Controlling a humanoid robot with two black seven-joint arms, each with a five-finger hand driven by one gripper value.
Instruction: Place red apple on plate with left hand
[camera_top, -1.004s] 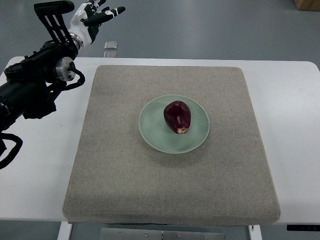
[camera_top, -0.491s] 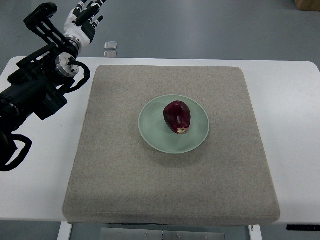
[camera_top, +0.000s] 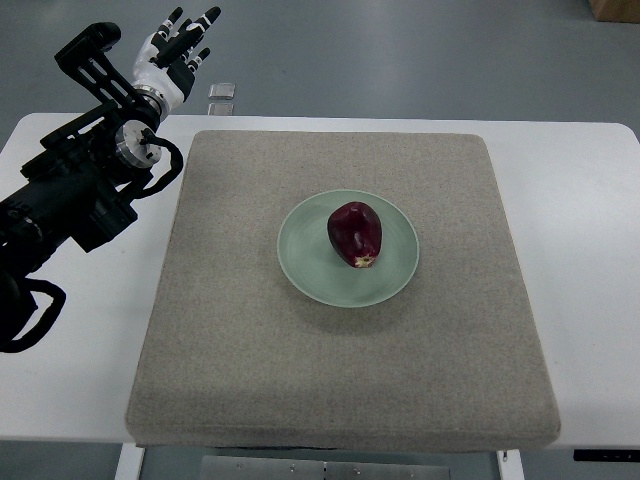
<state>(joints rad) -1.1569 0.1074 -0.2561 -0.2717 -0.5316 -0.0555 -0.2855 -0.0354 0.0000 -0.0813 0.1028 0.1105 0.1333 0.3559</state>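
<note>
**Left hand raised off the far left corner, apple on plate**

Left hand (camera_top: 176, 50) sits above and beyond the far left corner of the white table (camera_top: 70, 330), over the grey floor. Its fingers (camera_top: 205, 18) are spread and extended; it holds nothing. The black arm (camera_top: 70, 195) enters from the left edge of the frame and crosses the table's left side; its lower part is cut off by the frame edge, and a black cable loop (camera_top: 25, 320) hangs near that edge.

Red apple (camera_top: 354, 233) lies on its side on the pale green plate (camera_top: 300, 262), near the plate's centre, stem or calyx end facing the near edge. The plate rests at about the middle of the grey mat (camera_top: 240, 380), which covers most of the table.

A small clear object (camera_top: 221, 97) lies just beyond the table's far edge, near the hand; what it is cannot be made out. A brown object (camera_top: 612, 8) is cut off at the top right corner of the frame.

Right arm does not show.
</note>
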